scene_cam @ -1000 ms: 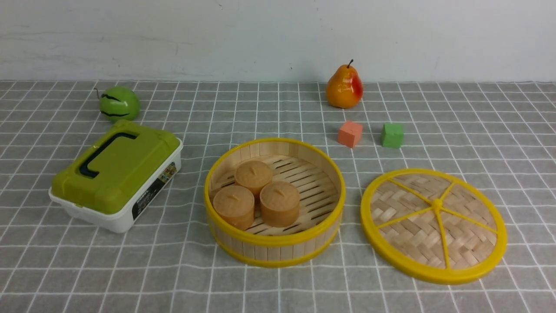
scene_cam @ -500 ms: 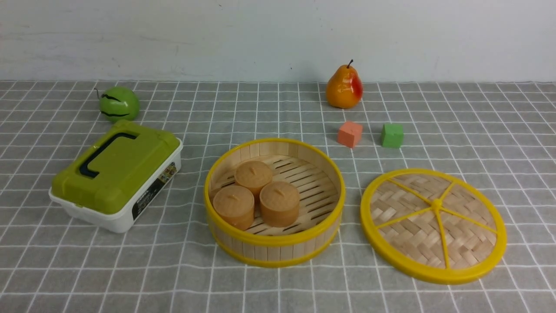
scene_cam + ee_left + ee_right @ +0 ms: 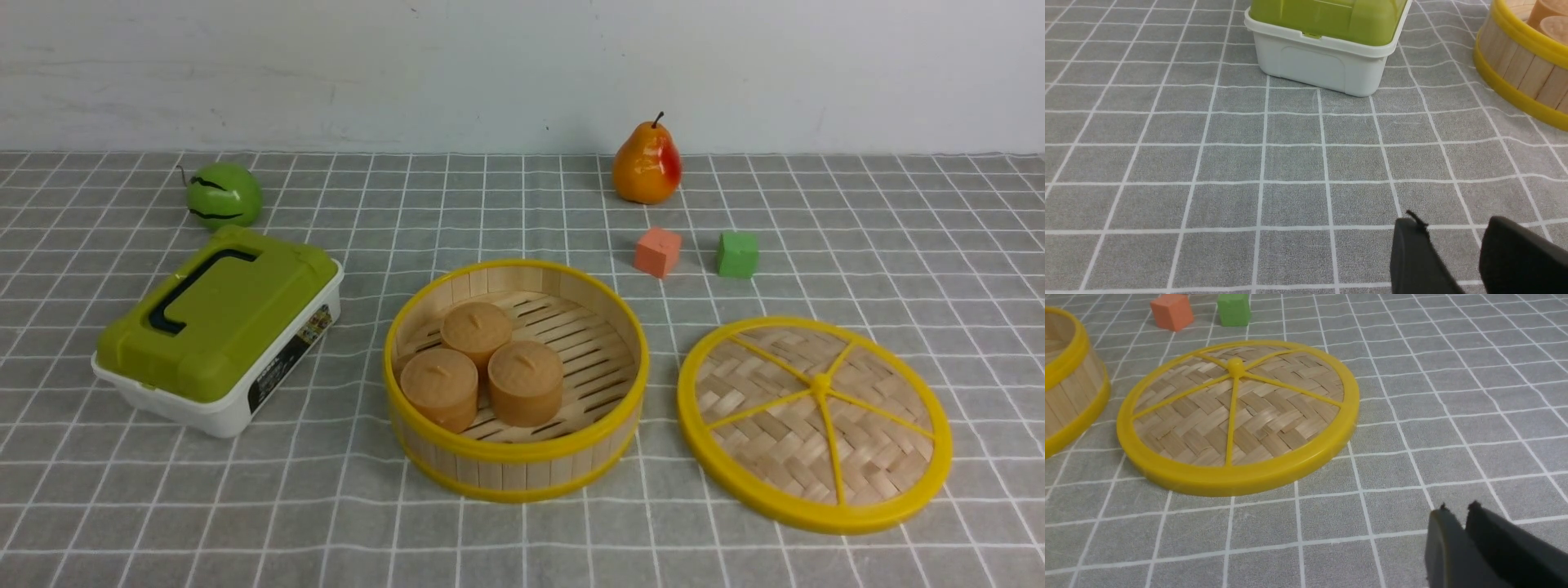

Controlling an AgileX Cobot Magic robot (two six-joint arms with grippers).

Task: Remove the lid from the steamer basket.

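Down low, the right gripper point(image 3: 1457, 516) has its fingers nearly together around nothing, over bare cloth near the lid point(image 3: 815, 423); the left gripper point(image 3: 1453, 230) shows a narrow gap, also empty. Just right of the steamer basket point(image 3: 516, 457), the lid lies flat on the tablecloth point(image 3: 245, 506), apart from it.

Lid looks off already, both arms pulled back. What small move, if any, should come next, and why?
Probably none beyond holding still. The lid lies flat on the cloth to the right of the basket, apart from it, and the basket stands open with three buns inside. The right hand sits nearly shut, clear of the lid, holding nothing; the left hand is open and empty. The job looks done.
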